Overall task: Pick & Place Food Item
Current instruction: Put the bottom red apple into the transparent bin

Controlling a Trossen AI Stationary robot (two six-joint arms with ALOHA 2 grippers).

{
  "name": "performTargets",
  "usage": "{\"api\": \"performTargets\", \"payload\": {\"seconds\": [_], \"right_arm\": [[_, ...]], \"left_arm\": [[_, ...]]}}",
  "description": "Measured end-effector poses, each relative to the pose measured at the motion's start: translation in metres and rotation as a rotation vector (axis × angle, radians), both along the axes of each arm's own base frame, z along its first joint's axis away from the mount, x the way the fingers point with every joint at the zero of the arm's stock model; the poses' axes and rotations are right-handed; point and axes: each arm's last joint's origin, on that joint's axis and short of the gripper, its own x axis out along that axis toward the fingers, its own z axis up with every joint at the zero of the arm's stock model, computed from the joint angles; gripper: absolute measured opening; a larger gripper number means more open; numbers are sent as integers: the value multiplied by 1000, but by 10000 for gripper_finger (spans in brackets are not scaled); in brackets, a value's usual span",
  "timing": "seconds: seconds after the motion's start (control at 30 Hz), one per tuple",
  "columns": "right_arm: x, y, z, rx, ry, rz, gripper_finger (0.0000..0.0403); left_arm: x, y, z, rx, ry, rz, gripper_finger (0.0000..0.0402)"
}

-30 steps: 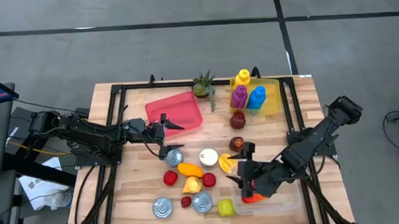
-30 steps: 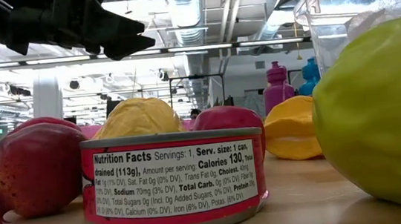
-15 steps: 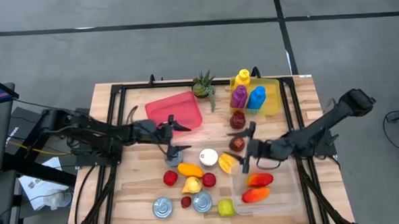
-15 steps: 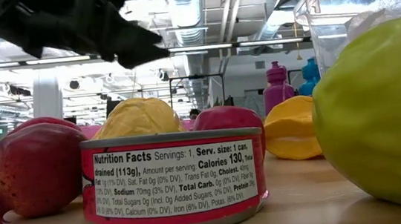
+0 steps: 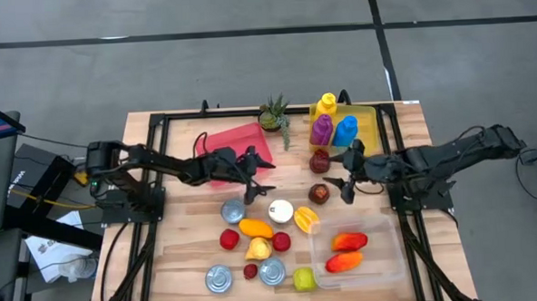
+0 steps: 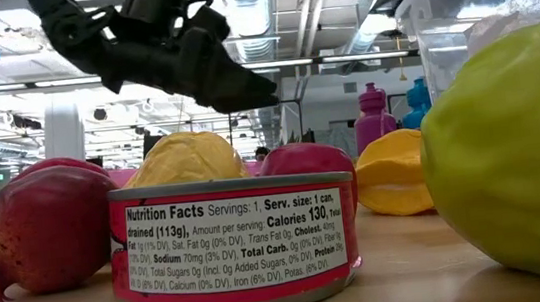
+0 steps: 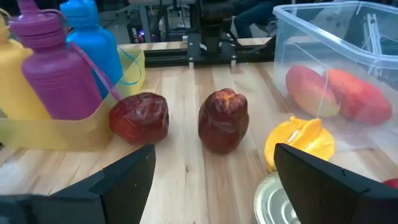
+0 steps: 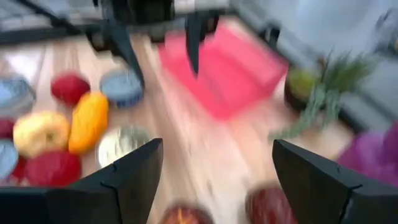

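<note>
While two red-orange fruits (image 5: 347, 252) lie delivered in the clear plastic bin (image 5: 386, 254), the open left gripper hovers near the pink tray and the empty, open right gripper (image 5: 346, 177) has reached toward the dark-red fruit (image 5: 319, 194), likely next.

- Setting: robotics lab or open industrial workspace.
- Wooden table (image 5: 183, 263) edged by a black metal frame (image 5: 154, 128), standing on grey floor (image 5: 247, 70).
- Exposed ceiling ducts (image 6: 320, 5) and strip lights.
- Cabling and equipment (image 5: 34, 179) beside the table.
</note>
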Motion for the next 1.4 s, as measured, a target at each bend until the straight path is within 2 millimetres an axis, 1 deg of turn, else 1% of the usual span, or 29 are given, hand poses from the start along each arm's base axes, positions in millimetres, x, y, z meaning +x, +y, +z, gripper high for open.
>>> {"api": "performTargets", "payload": {"seconds": [0.1,0.27,0.4,0.53,0.73,0.9,1.1,1.27,1.4], "right_arm": [[0,-8,-6,47,65,3,291],[7,-22,-19,127,176,18,291],[13,-33,-31,142,279,16,291],[23,-41,-34,166,377,34,291],[45,-42,-30,145,563,89,291],[69,-41,-30,165,683,155,291],[94,-37,-41,193,771,224,291],[102,-32,-52,198,821,249,291],[104,-30,-53,234,818,279,291]], "left_arm": [[4,3,0,-5,1,-10,320],[4,3,-5,-4,29,-14,320],[4,3,-6,-5,45,-14,320],[4,3,-6,-5,46,-14,320],[3,3,-7,9,47,-19,320],[3,3,-7,11,53,-19,320],[2,3,-9,14,76,-22,320],[2,4,-10,14,82,-17,320],[2,6,-10,14,84,-12,320]]}}
